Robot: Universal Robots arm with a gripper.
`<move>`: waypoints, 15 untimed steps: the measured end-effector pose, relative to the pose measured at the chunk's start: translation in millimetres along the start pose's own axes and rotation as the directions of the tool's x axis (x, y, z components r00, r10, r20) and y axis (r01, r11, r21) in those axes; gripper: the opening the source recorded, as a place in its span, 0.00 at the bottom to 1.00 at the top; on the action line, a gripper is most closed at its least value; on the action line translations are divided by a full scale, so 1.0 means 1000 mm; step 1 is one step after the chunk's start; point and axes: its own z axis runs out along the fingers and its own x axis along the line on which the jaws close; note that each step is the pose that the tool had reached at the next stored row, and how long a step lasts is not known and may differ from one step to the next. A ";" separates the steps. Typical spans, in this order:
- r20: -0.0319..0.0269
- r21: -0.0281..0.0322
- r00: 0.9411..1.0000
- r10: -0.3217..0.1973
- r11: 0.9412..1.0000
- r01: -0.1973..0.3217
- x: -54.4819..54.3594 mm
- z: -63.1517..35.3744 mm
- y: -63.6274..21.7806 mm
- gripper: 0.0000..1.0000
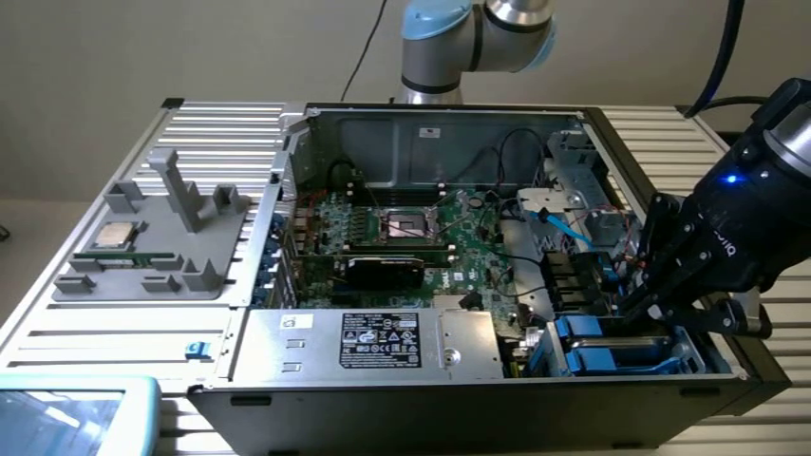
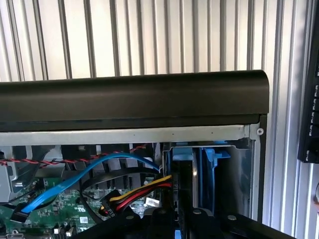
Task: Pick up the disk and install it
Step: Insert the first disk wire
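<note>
While closed, end effector inside case

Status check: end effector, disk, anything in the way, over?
End effector shut, low in the drive bay. Disk with blue rails sits there under it; grip unconfirmed. Blue cable and red-yellow wires close alongside.

Blue-railed disk upright on edge in the corner drive bay

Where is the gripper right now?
In the exterior view's lower right, the gripper is low inside the open computer case, at the blue drive bays, beside the labelled silver box.
</note>
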 end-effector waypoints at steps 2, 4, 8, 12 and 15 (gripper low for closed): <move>0.000 0.000 1.000 0.000 1.000 0.000 0.000 0.0000 0.0000 0.16; 0.000 0.000 1.000 0.000 1.000 0.000 0.000 -0.0001 0.0000 0.16; 0.000 0.001 1.000 0.002 1.000 -0.002 0.000 0.0000 0.0000 0.16; -0.001 0.002 1.000 0.005 1.000 -0.005 0.000 0.0002 -0.0004 0.16; -0.001 0.004 1.000 0.008 1.000 -0.008 0.000 0.0001 -0.0005 0.16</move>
